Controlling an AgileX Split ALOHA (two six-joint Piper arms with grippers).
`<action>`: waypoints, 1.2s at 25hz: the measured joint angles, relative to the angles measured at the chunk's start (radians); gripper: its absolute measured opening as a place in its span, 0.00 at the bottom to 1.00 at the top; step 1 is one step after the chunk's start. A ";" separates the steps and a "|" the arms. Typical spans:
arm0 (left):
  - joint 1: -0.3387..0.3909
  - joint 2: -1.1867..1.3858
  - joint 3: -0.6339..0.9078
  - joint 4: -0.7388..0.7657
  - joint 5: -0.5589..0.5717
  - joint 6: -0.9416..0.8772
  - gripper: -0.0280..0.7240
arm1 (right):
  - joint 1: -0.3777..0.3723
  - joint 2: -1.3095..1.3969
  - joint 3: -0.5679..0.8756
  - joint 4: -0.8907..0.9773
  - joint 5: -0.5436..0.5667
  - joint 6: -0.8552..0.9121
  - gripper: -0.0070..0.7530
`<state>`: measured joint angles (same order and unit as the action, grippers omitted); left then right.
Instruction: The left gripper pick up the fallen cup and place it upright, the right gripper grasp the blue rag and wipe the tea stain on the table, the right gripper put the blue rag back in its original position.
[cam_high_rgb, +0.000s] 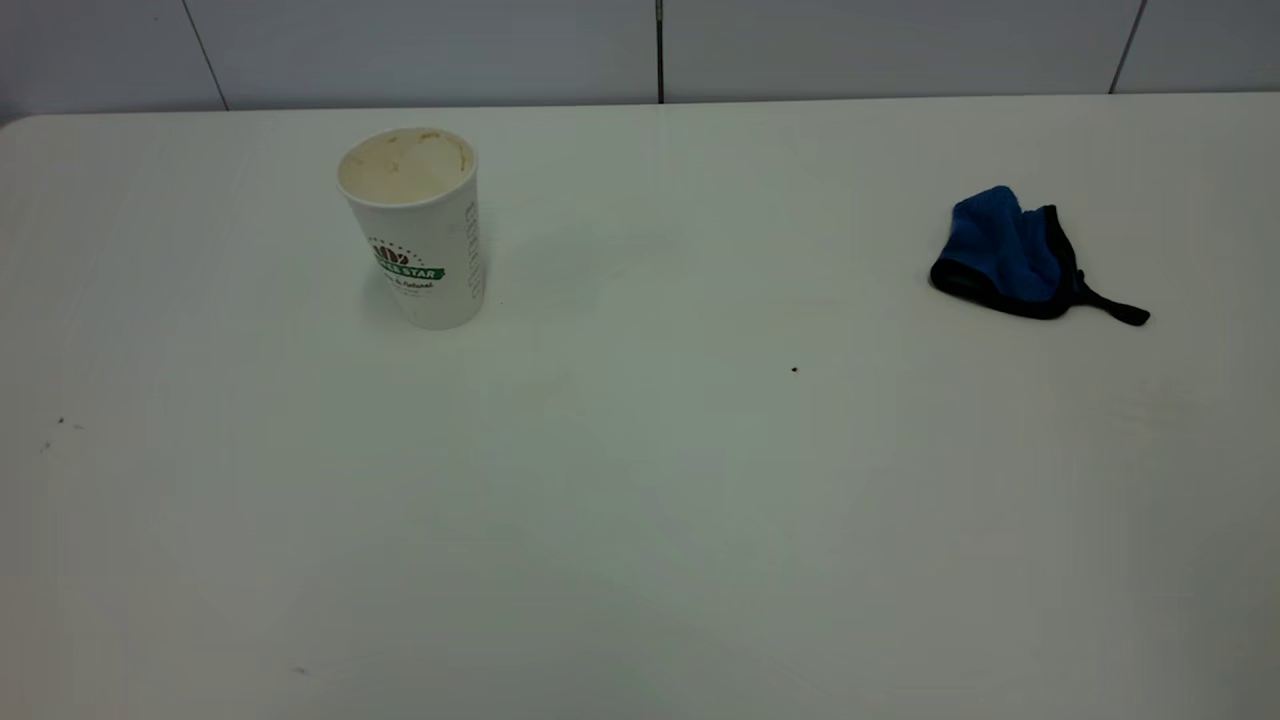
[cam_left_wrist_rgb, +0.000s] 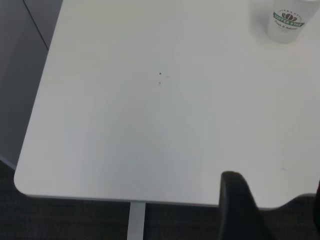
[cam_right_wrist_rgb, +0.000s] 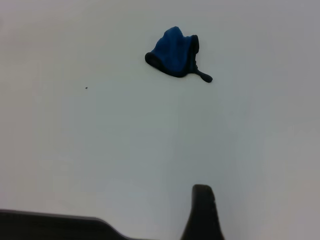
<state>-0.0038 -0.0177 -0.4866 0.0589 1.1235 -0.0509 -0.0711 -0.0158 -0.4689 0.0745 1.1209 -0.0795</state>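
1. Exterior view: the cup (cam_high_rgb: 416, 228) stands upright on the desk (cam_high_rgb: 640, 520) near its far edge, toward the far left corner; the blue rag (cam_high_rgb: 1008, 256) lies crumpled well apart — toward the right edge.
2. Left wrist view: the left end effector (cam_left_wrist_rgb: 240, 207) hangs over a rounded desk corner; I cannot tell how wide it stands.
3. Right wrist view: the right end effector (cam_right_wrist_rgb: 202, 212) shows one finger — spread cannot be told.

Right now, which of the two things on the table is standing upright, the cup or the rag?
The white paper cup, at the table's back left, stands upright with its mouth up. The blue rag, far right, lies crumpled flat, strap trailing.
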 joint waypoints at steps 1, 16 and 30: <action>0.000 0.000 0.000 0.000 0.000 0.000 0.57 | 0.000 0.000 0.000 0.004 0.000 0.000 0.84; 0.000 0.000 0.000 0.000 0.000 0.000 0.57 | 0.000 0.000 0.000 0.007 0.000 0.000 0.65; 0.000 0.000 0.000 0.000 0.000 0.000 0.57 | 0.000 0.000 0.000 0.007 0.000 0.000 0.39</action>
